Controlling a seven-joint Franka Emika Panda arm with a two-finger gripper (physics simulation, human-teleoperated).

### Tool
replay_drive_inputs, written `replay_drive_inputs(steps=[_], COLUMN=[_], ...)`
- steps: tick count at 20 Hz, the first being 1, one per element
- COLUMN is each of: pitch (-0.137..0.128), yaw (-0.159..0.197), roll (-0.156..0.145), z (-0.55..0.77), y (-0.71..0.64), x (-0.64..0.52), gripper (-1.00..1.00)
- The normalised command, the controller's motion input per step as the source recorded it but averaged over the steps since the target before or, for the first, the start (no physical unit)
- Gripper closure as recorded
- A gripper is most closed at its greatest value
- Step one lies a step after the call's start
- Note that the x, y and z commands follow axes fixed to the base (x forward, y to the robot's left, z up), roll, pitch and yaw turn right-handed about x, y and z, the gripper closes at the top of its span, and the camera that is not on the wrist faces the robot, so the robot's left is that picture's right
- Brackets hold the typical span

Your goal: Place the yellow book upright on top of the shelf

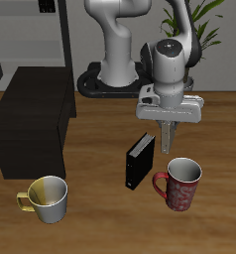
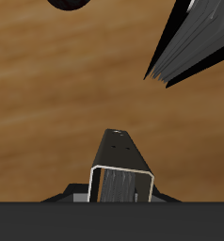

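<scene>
My gripper (image 1: 167, 123) hangs above the table, about midway between its front and back, and is shut on the yellow book (image 1: 167, 139). The book is thin and greyish and hangs straight down between the jaws, clear of the wood. In the wrist view the book (image 2: 119, 177) shows end-on between the jaws, with bare table below it. The shelf (image 1: 31, 111) is a low, wide black box with a flat bare top. It stands well off to the side of the gripper, by the table's edge.
A thicker black book (image 1: 140, 162) (image 2: 191, 42) stands upright just in front of the gripper. A red mug (image 1: 179, 184) stands beside it, nearer the front edge. A yellow-grey mug (image 1: 48, 198) sits in front of the shelf. A tall grey rack (image 1: 36, 30) stands behind.
</scene>
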Motion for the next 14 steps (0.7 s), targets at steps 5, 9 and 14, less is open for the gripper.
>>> replay_drive_inputs(steps=[5,9,14], pitch=[-0.012,-0.049,-0.006], yaw=[0.086,0.097,0.059], roll=[0.016,-0.053,-0.018], z=[0.38,0.59,0.48], y=[-0.35,-0.60,-0.55], x=[-0.01,0.00,0.00], gripper=[1.00,1.00,1.00])
